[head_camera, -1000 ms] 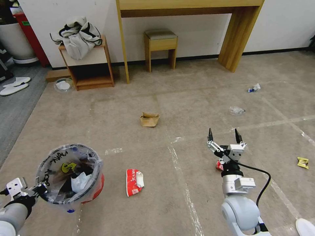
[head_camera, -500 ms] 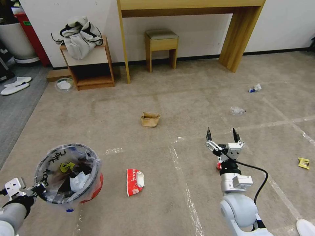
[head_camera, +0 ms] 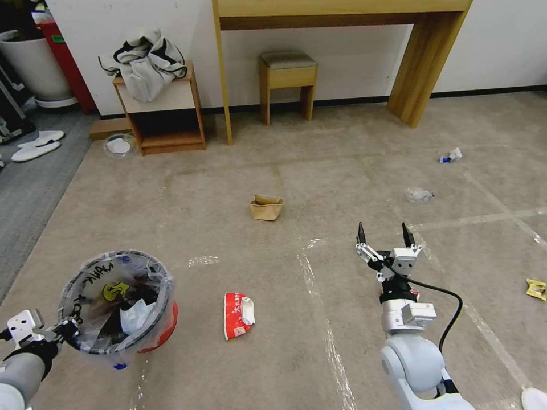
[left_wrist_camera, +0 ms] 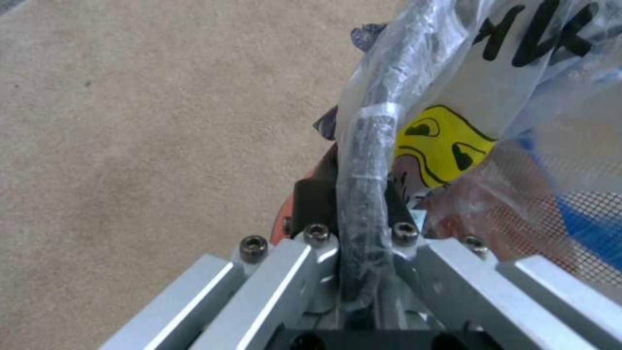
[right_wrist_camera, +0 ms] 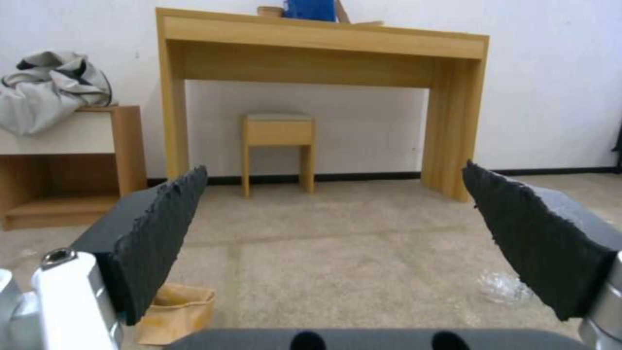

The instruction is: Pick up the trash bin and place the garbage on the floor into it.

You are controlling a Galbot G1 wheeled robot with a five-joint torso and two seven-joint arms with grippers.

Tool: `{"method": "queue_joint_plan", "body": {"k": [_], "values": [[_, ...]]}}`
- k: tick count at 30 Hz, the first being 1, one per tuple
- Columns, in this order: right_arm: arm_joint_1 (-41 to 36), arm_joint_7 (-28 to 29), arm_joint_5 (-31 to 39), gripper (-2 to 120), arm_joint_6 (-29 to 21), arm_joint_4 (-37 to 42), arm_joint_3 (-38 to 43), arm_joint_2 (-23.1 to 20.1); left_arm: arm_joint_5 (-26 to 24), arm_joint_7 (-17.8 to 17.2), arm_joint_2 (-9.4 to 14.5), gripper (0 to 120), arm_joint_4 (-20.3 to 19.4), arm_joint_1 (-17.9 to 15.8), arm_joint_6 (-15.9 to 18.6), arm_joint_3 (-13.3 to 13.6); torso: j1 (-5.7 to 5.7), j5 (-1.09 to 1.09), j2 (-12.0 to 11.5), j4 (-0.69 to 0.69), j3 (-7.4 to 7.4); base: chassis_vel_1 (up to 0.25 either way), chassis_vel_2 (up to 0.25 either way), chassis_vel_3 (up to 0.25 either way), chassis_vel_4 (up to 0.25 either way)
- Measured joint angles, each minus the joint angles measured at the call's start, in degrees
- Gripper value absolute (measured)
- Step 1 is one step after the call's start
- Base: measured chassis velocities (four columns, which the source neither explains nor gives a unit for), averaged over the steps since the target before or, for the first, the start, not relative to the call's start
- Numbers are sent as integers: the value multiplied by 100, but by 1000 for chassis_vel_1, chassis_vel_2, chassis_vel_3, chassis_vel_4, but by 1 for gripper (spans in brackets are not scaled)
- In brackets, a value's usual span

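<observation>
Floor (head_camera: pixel 353 171): you have beige carpet crossed by shiny tape lines, running from the robot out to the far wall.
Counter (head_camera: pixel 342 11): you see a tall wooden counter against that wall, with a small stool (head_camera: pixel 286 71) under it and a low shelf unit (head_camera: pixel 165 114) to its left carrying a heap of clothes (head_camera: pixel 145 60).
Right arm: yours reaches forward and low on the right side, wrist levelled so the tool points toward the far wall.
Left arm: yours is bent in at the lower left corner, forearm just entering the head view, wrist turned toward the bin.
Trash bin (head_camera: pixel 122 304): you have the red bin with its clear liner at the lower left, tilted a little and hanging from the left tool; wrappers and white paper lie inside.
Right tool (head_camera: pixel 383 233): yours is spread wide and empty, both dark fingertips (right_wrist_camera: pixel 162 233) well apart above the carpet.
Left tool (left_wrist_camera: pixel 353 238): yours is clamped on the bin's rim, the black rim and bag pinched between the fingers.
Garbage: you see a brown paper bag (head_camera: pixel 266 206) mid-floor, a red wrapper (head_camera: pixel 237 315) between bin and right arm, clear plastic (head_camera: pixel 420 195) and a white-blue scrap (head_camera: pixel 450 155) farther right, a yellow wrapper (head_camera: pixel 536 288) at the right edge.
</observation>
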Motion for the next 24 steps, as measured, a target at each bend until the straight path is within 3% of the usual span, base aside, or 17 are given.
{"method": "queue_joint_plan", "body": {"k": [24], "values": [[-22,3,-71,100,21,-89,-40,19,171,38,-62,0,42,-9,2,64,0,0,0,-1,0,0,0,0,0]]}}
